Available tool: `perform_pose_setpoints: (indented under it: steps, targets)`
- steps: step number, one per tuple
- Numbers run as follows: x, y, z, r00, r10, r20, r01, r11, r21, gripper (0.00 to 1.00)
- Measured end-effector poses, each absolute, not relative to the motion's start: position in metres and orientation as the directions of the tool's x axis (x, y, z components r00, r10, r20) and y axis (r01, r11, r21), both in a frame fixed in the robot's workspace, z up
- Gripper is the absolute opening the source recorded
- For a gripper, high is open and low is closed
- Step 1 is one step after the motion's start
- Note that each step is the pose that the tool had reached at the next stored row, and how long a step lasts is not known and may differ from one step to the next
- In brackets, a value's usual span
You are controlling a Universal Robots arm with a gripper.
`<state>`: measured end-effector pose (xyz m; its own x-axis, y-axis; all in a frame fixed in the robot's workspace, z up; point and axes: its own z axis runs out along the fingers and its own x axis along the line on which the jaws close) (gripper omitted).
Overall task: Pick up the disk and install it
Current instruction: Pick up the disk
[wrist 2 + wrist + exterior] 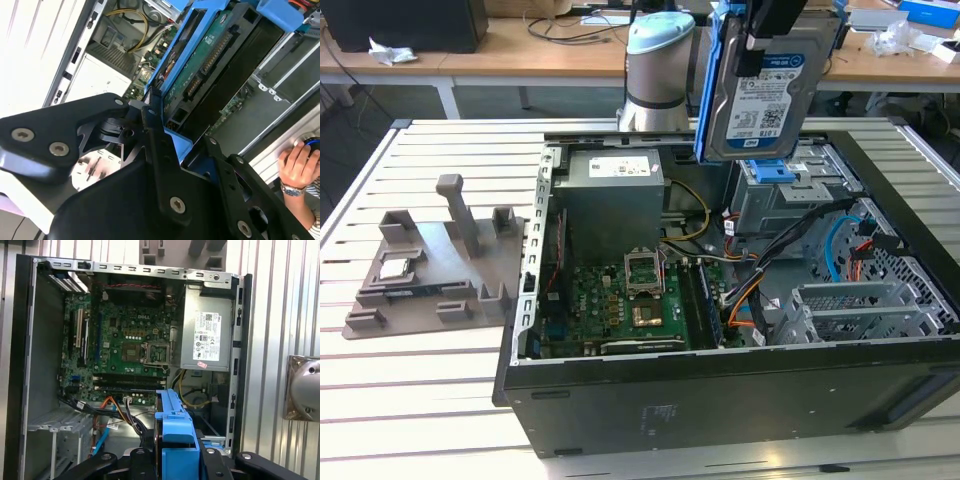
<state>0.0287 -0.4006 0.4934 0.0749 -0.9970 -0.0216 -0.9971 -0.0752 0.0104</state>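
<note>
Above the open black metal computer case, the black gripper pinches the silver, blue-framed hard disk upright, long axis vertical, label facing the exterior view; the second wrist view shows its green circuit-board underside.

An open computer case is set on the table. A stand is placed beside it, on the exterior view's left. The disk is held upright above the case, over the drive cage inside it.
</note>
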Motion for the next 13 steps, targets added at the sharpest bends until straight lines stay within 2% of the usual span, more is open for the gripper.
perform_pose_setpoints:
  steps: [13]
  targets:
    - [0.029, -0.423, 0.493, 0.075, -0.997, -0.022, -0.997, -0.075, 0.010, 0.37]
